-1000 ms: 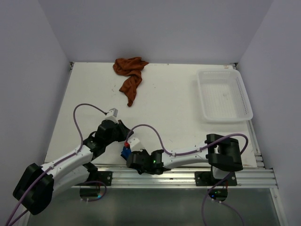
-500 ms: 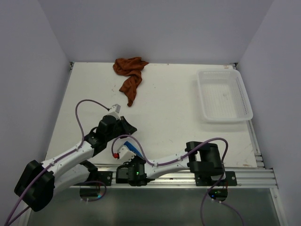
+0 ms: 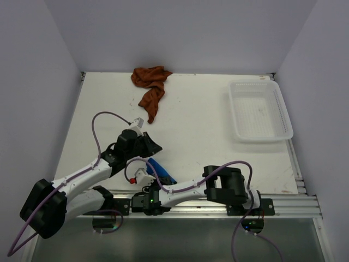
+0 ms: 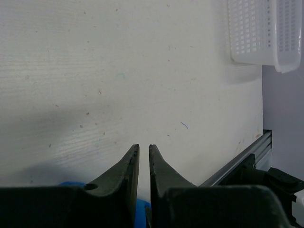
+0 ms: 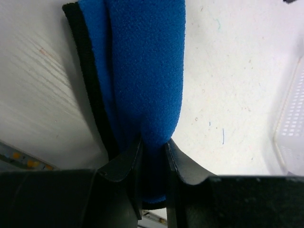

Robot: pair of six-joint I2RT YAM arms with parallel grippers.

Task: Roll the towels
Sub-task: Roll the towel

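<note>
At the lower centre of the overhead frame, near the front rail, your right tool (image 5: 153,142) is pinching the blue towel (image 5: 142,71): the wrist view shows the cloth gathered into a thick fold that runs from between the fingers up the frame. Your left tool (image 4: 143,154) sits just above and to the left of it in the overhead view. Its fingers are nearly pressed together with only a thin slit between them, and a sliver of blue shows beneath them at the bottom of its own view; you cannot tell from that whether any cloth is caught.

The step in hand looks like the roll of the blue towel. Next you would likely need the two tools to work together, one steadying the bundle while the other turns it.

Your right arm is folded low and reaches far left along the rail; your left arm stretches diagonally up from the lower left corner.

The rust-brown towel (image 3: 151,90) lies crumpled and unrolled at the upper left of the desk (image 3: 207,136), well apart from both tools.
</note>
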